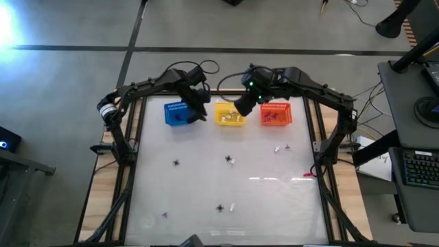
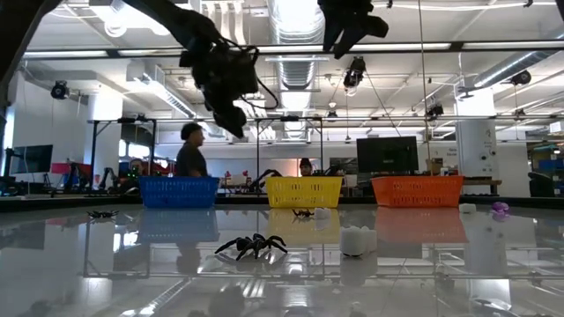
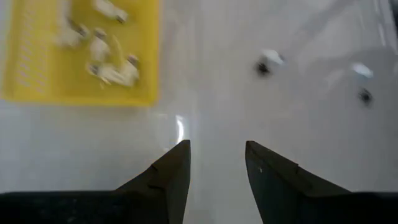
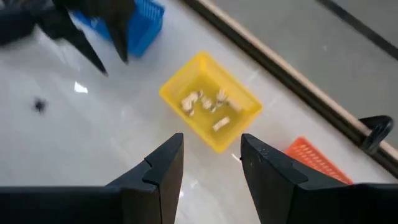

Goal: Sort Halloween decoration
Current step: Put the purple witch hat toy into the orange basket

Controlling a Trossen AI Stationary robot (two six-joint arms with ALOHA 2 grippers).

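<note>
Several tiny trinkets of the Halloween decoration [image 1: 231,159] lie loose on the near and middle parts of the white surface [image 1: 206,185]: a black spider [image 2: 252,246] and a whitish piece [image 2: 356,239] closest to the low camera, with more dark and pale specks spread across the middle and a purple piece [image 2: 500,209] off to one side. All of them sit well short of both tools, toward the front edge, so I judge the sorting only partly done.

Farther back, the left tool [image 1: 199,110] hangs in the air above the gap between the blue basket [image 1: 177,113] and the yellow basket [image 1: 229,114]. Its fingers stand apart with nothing between them, a pose that suits a drop just made or a fresh reach. Its arm comes in from the left frame post, elbow bent, wrist tipped down toward the surface.

The right tool [image 1: 243,106] hovers just beside the yellow basket, between it and the orange basket [image 1: 276,114]. Its fingers [image 4: 163,163] are likewise spread and empty, pointing down at the yellow basket, which holds whitish pieces. The orange basket holds dark purplish ones. The baskets line the far edge in a row, presumably one per kind of trinket, within reach of both arms.
</note>
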